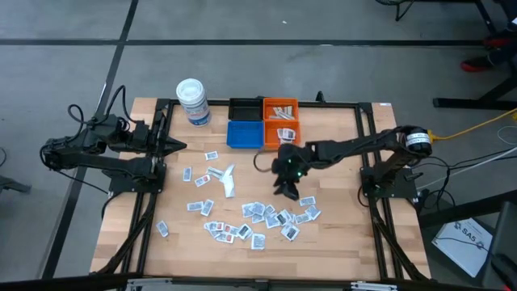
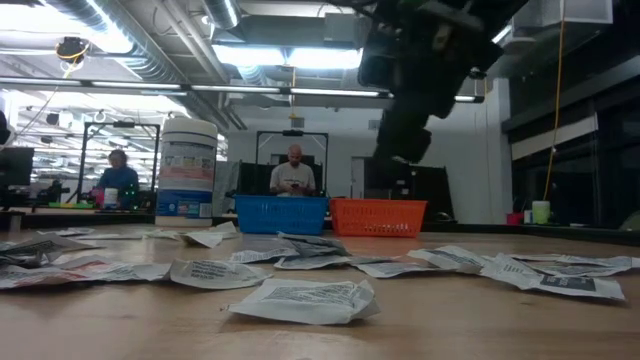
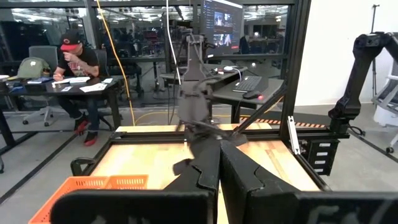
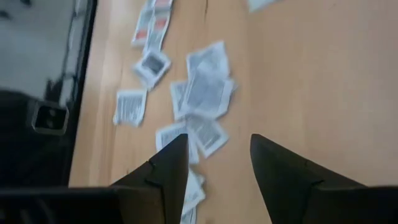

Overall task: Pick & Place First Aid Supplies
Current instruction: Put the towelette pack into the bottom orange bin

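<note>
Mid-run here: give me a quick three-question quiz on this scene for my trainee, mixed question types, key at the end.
1. True or false: the right gripper, above the scattered flat white sachets, is open and empty.
2. Which small plastic bin already holds sachets: A blue, B orange, C black?
3. Fill in: the white cylindrical tub stands on the wooden table near the ____ arm.

Key: 1 true; 2 B; 3 left. The left gripper waits shut at the table's left edge.
</note>
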You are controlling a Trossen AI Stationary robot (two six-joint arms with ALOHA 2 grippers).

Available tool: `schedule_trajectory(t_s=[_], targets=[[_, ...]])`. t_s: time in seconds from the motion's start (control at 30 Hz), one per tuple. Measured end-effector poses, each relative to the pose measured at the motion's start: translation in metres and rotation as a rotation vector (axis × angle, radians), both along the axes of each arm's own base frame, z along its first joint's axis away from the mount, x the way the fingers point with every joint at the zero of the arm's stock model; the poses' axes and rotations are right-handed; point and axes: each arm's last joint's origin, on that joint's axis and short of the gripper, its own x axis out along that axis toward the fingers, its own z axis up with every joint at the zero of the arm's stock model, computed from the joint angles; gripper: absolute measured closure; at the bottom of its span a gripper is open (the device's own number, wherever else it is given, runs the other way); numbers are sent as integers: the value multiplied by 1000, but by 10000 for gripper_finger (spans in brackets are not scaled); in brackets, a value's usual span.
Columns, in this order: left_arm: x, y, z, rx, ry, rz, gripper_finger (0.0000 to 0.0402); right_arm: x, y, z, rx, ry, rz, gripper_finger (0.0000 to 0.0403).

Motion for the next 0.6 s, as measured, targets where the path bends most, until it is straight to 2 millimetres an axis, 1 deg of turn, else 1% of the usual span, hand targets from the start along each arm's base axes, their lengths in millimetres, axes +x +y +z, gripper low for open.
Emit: schedule_trajectory(t_s=[0.2, 0.4, 0.6], targets=[[0, 0, 0, 0, 0, 0, 398, -6, 17, -4, -28, 57, 63, 230], [0, 0, 0, 0, 0, 0, 398, -11, 29, -7, -69, 63, 194, 230], [0, 0, 0, 0, 0, 0, 398, -14, 38, -24, -159, 74, 275, 230]])
